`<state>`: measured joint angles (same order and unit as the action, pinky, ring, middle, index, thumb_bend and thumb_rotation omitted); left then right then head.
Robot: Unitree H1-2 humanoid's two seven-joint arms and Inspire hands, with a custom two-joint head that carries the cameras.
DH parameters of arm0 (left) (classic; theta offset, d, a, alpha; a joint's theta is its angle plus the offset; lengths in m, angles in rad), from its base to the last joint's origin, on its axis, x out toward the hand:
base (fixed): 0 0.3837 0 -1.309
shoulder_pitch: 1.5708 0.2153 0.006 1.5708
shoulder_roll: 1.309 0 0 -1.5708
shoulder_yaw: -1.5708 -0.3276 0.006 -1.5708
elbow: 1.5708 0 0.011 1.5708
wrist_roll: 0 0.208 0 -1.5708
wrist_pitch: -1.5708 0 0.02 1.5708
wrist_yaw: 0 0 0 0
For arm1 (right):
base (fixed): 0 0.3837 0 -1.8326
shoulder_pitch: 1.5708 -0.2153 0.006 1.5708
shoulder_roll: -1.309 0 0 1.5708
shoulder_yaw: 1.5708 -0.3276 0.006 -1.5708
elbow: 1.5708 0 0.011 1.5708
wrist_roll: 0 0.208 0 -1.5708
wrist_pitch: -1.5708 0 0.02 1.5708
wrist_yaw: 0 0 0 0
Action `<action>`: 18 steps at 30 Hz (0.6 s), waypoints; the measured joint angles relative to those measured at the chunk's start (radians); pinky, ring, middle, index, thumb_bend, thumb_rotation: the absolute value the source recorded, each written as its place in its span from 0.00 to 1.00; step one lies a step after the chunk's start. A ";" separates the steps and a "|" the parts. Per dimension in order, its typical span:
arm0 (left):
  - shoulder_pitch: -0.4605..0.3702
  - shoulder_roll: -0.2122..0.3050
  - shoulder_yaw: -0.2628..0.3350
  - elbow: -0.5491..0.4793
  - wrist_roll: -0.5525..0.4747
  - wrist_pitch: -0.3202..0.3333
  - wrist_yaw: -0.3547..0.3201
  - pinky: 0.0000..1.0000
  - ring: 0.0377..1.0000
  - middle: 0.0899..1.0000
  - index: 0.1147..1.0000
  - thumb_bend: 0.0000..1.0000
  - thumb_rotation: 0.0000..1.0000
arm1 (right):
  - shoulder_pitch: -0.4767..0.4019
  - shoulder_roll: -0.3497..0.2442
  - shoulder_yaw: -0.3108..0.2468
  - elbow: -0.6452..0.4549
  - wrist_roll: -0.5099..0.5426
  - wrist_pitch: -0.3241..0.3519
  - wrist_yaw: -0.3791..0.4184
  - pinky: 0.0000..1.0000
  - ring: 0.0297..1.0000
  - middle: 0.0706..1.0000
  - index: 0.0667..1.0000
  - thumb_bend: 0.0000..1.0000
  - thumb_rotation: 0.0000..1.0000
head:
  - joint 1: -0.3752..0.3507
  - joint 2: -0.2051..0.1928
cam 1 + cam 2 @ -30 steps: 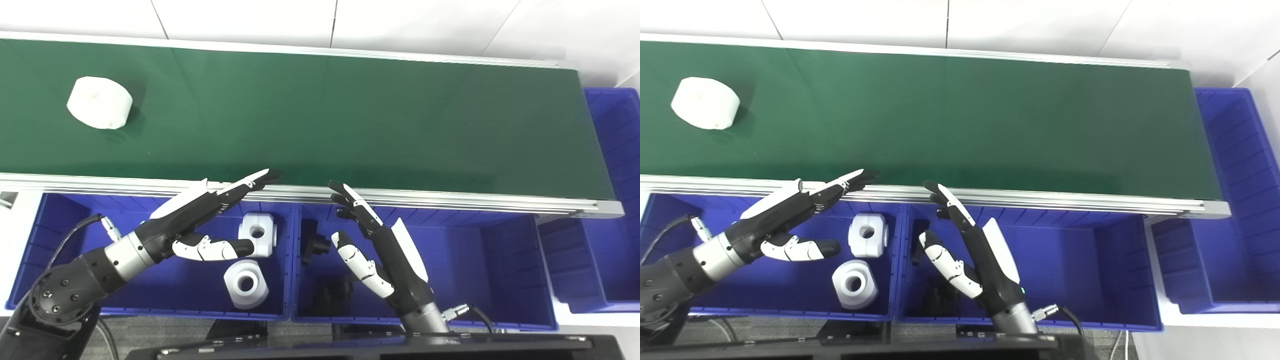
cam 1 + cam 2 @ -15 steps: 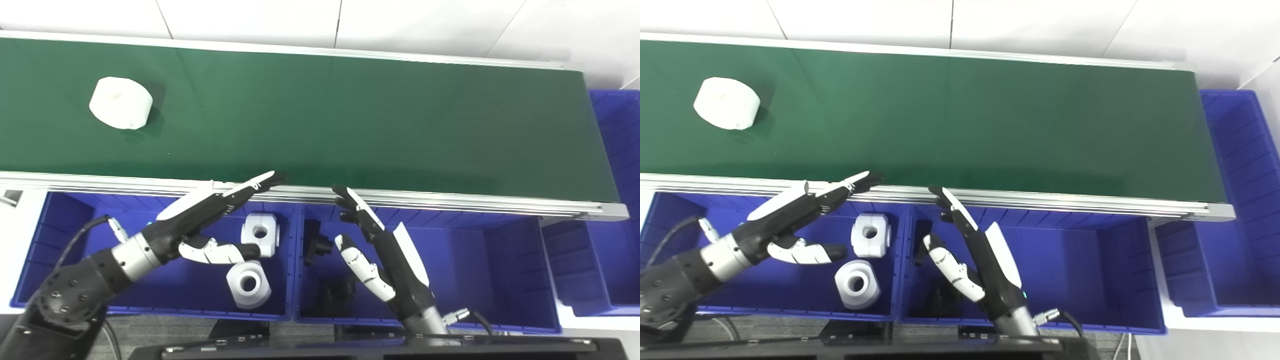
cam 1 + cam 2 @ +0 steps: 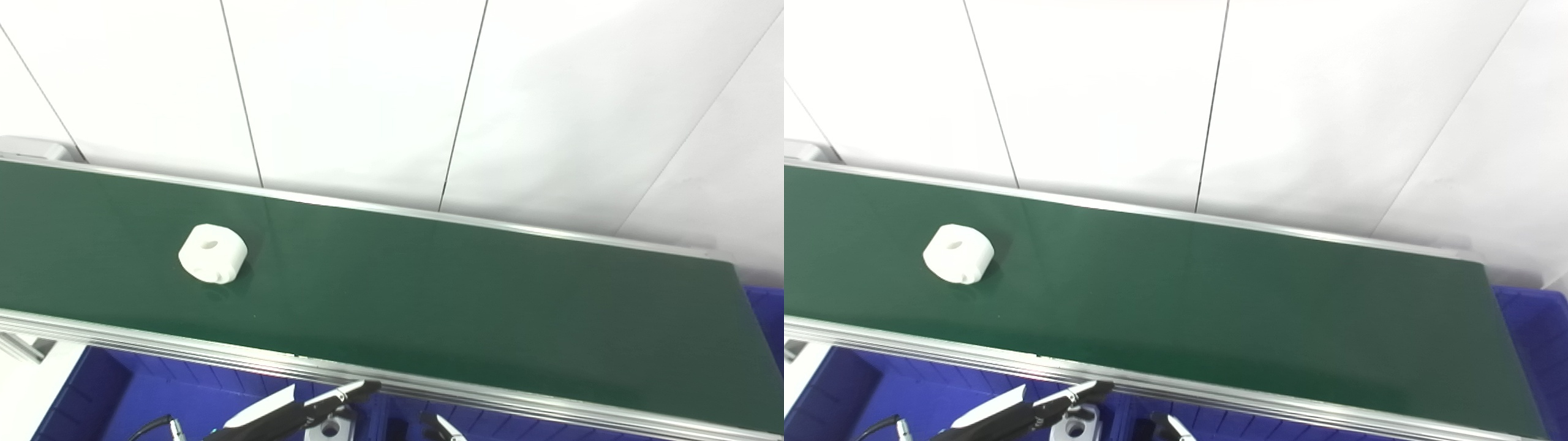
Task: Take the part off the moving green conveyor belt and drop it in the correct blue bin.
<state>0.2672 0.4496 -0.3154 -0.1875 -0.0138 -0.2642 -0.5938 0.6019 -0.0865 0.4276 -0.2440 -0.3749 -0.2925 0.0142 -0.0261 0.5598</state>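
A white round part (image 3: 213,253) with a hole in its top lies on the left stretch of the green conveyor belt (image 3: 441,294). My left hand (image 3: 300,413) shows only at the bottom edge, below the belt's near rail, fingers stretched out flat and holding nothing. It is well to the right of the part and nearer to me. Of my right hand (image 3: 438,427) only a fingertip pokes into the picture, so its state is hidden. Slices of the blue bins (image 3: 128,392) show under the rail.
A white part (image 3: 1077,427) lies in the left bin beside my left hand. Another blue bin (image 3: 1534,318) stands past the belt's right end. A white panelled wall (image 3: 367,92) rises behind the belt. The aluminium rail (image 3: 184,352) runs along the near edge.
The camera has tilted up, so the bins and both hands have slid almost out of the bottom edge. The white part has travelled to the right along the belt.
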 measured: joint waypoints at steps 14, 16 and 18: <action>-0.092 -0.070 -0.017 0.224 0.025 -0.128 0.015 0.87 0.97 1.00 0.97 0.35 0.71 | 0.003 -0.015 -0.004 -0.001 0.022 0.000 0.002 0.75 0.86 0.89 0.86 0.28 0.59 | 0.021 0.034; -0.098 -0.069 -0.010 0.221 0.026 -0.144 0.017 0.87 0.96 1.00 0.97 0.38 0.70 | 0.000 -0.015 -0.004 -0.001 0.022 0.000 0.002 0.75 0.86 0.90 0.86 0.28 0.60 | 0.021 0.037; -0.100 -0.066 0.001 0.205 0.030 -0.144 0.026 0.84 0.94 0.97 0.94 0.44 0.68 | -0.003 -0.014 -0.004 -0.001 0.022 0.000 0.001 0.75 0.85 0.90 0.86 0.28 0.59 | 0.023 0.038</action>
<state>0.1675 0.3832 -0.3141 0.0177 0.0159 -0.4085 -0.5681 0.5991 -0.1009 0.4237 -0.2451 -0.3526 -0.2925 0.0157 -0.0031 0.5982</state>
